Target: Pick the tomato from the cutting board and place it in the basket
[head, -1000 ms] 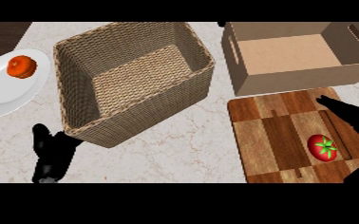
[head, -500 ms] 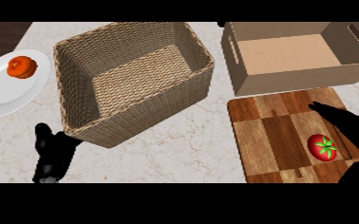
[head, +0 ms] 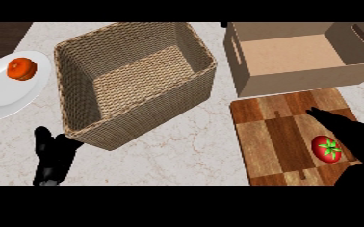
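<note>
Right robot hand (head: 346,127) over cutting board (head: 277,134) on marble counter (head: 185,149).

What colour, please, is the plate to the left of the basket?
White, seen in the head view: the plate holds an orange-red fruit.

Light fell evenly and fairly bright across the pale worktop (head: 185,139), with no glare. The basket (head: 135,84) held soft shade inside its walls; the black right robot hand (head: 348,130) showed almost no surface detail.
</note>
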Available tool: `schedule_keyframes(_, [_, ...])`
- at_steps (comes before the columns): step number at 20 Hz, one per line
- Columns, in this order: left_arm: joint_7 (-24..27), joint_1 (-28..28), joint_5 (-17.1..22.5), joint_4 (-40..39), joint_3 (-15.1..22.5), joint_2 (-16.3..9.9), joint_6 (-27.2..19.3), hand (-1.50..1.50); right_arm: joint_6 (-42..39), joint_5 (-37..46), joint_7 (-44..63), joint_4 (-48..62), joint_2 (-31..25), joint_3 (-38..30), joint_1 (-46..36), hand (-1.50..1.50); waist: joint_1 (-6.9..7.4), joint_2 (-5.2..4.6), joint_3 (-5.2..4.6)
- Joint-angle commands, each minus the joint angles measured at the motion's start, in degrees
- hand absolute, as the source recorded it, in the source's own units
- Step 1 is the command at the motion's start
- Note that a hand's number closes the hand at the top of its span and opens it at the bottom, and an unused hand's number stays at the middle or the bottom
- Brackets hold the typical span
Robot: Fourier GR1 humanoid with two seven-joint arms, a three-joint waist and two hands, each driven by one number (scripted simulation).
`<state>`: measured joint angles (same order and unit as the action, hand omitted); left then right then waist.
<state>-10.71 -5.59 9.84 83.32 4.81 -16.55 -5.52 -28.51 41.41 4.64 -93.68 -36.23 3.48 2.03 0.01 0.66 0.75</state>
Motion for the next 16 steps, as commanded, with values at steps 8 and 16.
schedule_keyframes(8, [-1.99, -0.44, -1.11, -6.13, 0.37, 0.95, 1.50, 0.00, 5.52, 5.59, -9.35, 8.38, -1.85, 0.21, -2.15, 1.50, 0.25, -0.88, -0.73])
schedule_keyframes(16, [-2.63, -3.42, -1.54, -2.46, 0.41, 0.81, 2.10, 0.00, 12.01, 11.37, -11.72, 7.79, -0.36, 2.55, -0.60, 1.50, 0.11, -0.65, -0.73])
